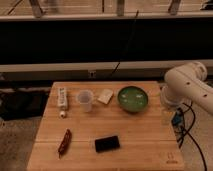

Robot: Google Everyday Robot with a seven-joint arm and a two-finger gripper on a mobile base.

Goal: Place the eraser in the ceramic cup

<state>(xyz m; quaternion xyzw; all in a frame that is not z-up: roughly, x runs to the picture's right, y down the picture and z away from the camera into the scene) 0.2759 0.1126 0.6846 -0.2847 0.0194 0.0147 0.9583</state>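
Note:
The black eraser (107,144) lies flat on the wooden table (140,135), front middle. The pale ceramic cup (85,100) stands upright at the back left of centre, well apart from the eraser. My white arm (187,85) comes in from the right. My gripper (168,116) hangs down over the table's right edge, beside the green bowl, far from both the eraser and the cup. It holds nothing that I can see.
A wide green bowl (133,98) stands back right. A pale beige block (105,96) lies between cup and bowl. A white stick-like object (62,98) lies at the back left. A dark-red chili-like object (64,142) lies front left. Cables (186,131) hang right of the table.

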